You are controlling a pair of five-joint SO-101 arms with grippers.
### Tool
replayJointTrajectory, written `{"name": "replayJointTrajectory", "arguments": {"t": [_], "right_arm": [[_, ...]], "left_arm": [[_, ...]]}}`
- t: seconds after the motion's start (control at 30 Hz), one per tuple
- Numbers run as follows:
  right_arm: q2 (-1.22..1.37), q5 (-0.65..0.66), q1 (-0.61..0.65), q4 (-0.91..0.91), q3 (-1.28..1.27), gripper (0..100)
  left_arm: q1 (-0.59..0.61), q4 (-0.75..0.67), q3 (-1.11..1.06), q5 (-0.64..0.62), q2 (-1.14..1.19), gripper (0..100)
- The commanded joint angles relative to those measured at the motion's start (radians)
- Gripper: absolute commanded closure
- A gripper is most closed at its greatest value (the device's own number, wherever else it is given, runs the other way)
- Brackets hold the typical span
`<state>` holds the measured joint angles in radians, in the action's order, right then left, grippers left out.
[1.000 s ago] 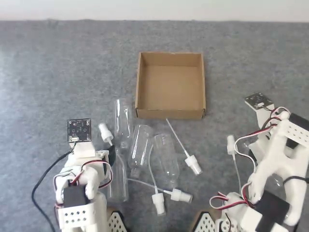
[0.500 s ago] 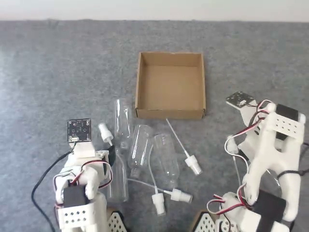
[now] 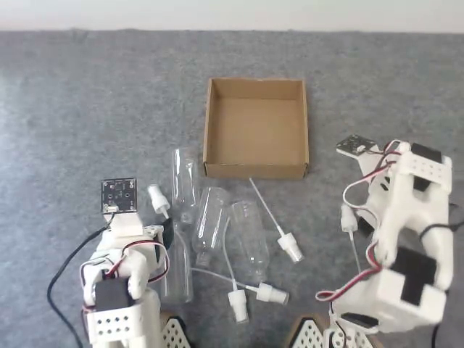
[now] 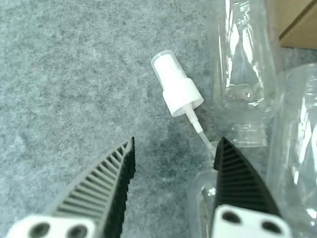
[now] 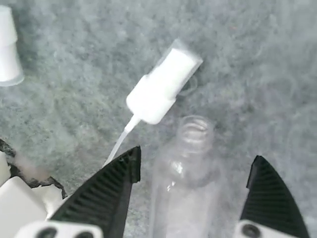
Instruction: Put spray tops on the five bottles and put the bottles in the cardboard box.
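Observation:
An open cardboard box (image 3: 255,127) sits mid-table. Below it lie three clear uncapped bottles (image 3: 185,180) (image 3: 211,216) (image 3: 249,232) and loose white spray tops with dip tubes (image 3: 290,248) (image 3: 272,293) (image 3: 237,305). My left gripper (image 4: 177,144) is open just short of a spray top (image 4: 176,91) (image 3: 158,199), with a bottle (image 4: 242,59) beside it and another bottle's mouth (image 4: 210,198) under one finger. My right gripper (image 5: 197,154) is open over an uncapped bottle (image 5: 185,183); a spray top (image 5: 161,89) (image 3: 349,217) lies just beyond the bottle's mouth.
Grey carpet covers the table. A fourth bottle (image 3: 177,264) lies partly under the left arm (image 3: 123,268). The right arm (image 3: 402,239) hides the ground beneath it. Another white top (image 5: 7,49) lies at the edge of the right wrist view.
The right arm has lowered and swung forward and left, its wrist camera now nearer the box. The left arm, bottles and tops have not moved.

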<state>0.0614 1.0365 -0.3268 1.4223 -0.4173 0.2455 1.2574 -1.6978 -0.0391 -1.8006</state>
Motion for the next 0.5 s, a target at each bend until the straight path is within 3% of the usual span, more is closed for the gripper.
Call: {"name": "replayJointTrajectory", "arguments": {"t": [0.0, 0.23, 0.47], "right_arm": [[0.028, 0.014, -0.018, -0.002, 0.083, 69.0], [0.074, 0.037, -0.018, 0.002, 0.112, 84.0], [0.004, 0.074, -0.045, 0.139, 0.167, 87.8]], "left_arm": [[0.005, 0.005, 0.013, 0.0, -0.023, 75], [0.005, 0.005, 0.013, 0.0, -0.023, 75], [0.005, 0.005, 0.013, 0.0, -0.023, 75]]}}
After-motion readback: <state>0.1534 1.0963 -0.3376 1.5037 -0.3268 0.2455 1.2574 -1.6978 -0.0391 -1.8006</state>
